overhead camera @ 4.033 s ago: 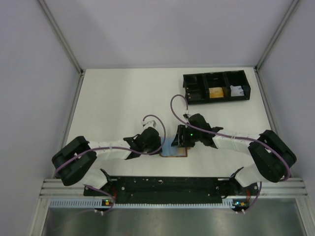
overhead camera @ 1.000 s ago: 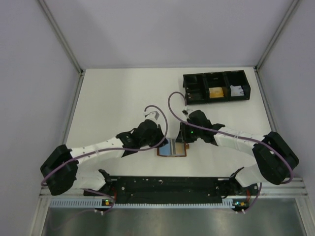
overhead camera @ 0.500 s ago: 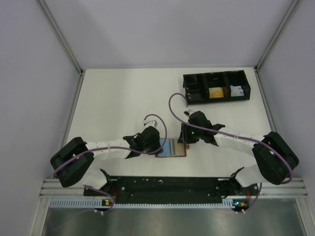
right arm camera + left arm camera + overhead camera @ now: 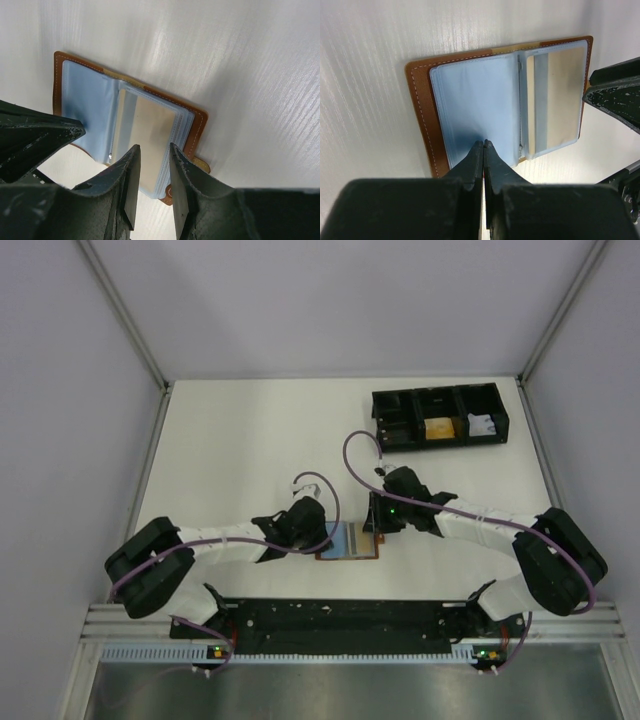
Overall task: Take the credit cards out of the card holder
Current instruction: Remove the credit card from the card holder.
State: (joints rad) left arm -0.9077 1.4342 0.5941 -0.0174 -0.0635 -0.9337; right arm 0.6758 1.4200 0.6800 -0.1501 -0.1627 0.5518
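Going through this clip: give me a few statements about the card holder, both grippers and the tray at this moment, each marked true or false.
1. The card holder lies open on the table. True.
2. The left gripper has its jaws wide apart. False: they are shut, with the tips at the edge of the blue sleeve.
3. A beige card sits inside a clear pocket of the holder. True.
4. The right gripper is holding a card. False: its jaws stand apart with nothing between them, over the holder.
5. All three compartments of the black tray are empty. False: the middle one holds something yellowish, and the right one holds something white.
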